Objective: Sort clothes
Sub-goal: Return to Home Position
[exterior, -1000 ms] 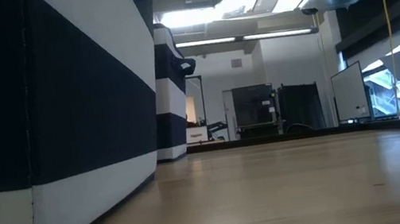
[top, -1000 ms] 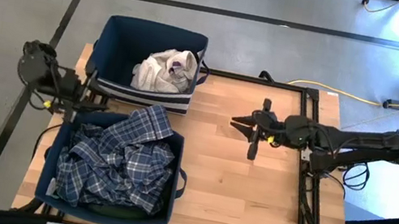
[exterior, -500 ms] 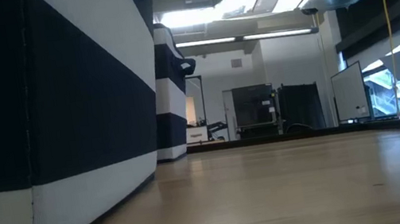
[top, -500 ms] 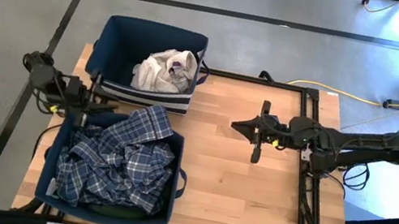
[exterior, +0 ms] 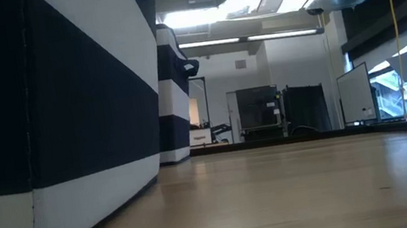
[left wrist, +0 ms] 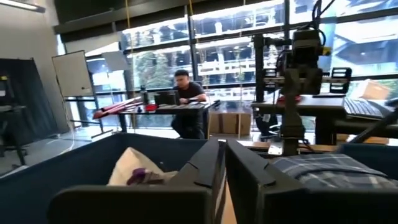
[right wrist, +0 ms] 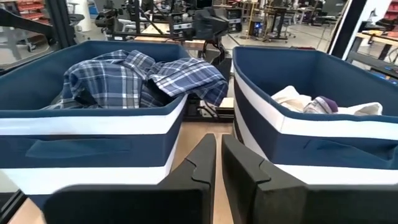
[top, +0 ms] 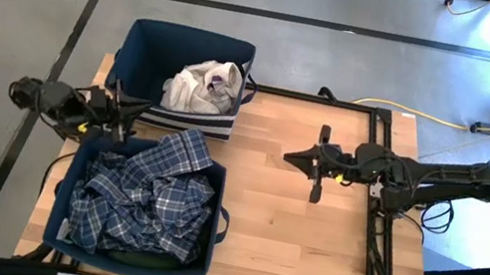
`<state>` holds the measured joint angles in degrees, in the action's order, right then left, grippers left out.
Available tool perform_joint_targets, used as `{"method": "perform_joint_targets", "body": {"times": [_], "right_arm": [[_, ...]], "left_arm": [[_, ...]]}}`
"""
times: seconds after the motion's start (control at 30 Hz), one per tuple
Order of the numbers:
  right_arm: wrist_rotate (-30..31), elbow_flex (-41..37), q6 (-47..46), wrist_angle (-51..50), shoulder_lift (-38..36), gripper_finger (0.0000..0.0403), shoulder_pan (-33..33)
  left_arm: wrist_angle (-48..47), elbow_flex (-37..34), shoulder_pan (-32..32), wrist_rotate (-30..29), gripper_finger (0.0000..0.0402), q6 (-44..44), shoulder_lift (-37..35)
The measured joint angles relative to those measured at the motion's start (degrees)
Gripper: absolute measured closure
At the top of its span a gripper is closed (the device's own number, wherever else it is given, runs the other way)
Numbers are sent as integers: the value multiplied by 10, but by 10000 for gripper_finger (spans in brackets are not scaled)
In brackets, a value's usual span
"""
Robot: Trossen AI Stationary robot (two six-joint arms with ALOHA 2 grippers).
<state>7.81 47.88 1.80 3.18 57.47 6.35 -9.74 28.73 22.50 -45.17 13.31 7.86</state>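
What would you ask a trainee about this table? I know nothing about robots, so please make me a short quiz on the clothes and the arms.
1. True or false: the left gripper and the right gripper are both shut and empty.
2. What shares a navy bin with the white garment? A) a plaid shirt B) a small grey-purple sock C) nothing
3. Which garment lies on top in the other navy bin?
Key: 1 true; 2 B; 3 the blue plaid shirt.
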Motion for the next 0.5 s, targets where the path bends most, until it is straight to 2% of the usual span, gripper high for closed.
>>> {"method": "perform_joint_targets", "body": {"times": [0.1,0.23,0.27,0.43,0.5], "right_arm": [[-10,0,1,-3,0,375,0],[-14,0,1,-3,0,375,0],[-14,0,1,-3,0,375,0],[-31,0,-15,-25,0,375,1],[-50,0,-22,-34,0,375,1]], "left_arm": [[-8,0,-32,44,397,-10,0],[-58,0,-63,171,398,-26,-4],[-69,0,-69,188,398,-26,-7],[-66,6,-80,210,400,-24,-77],[-85,16,-80,186,400,-31,-74]]}}
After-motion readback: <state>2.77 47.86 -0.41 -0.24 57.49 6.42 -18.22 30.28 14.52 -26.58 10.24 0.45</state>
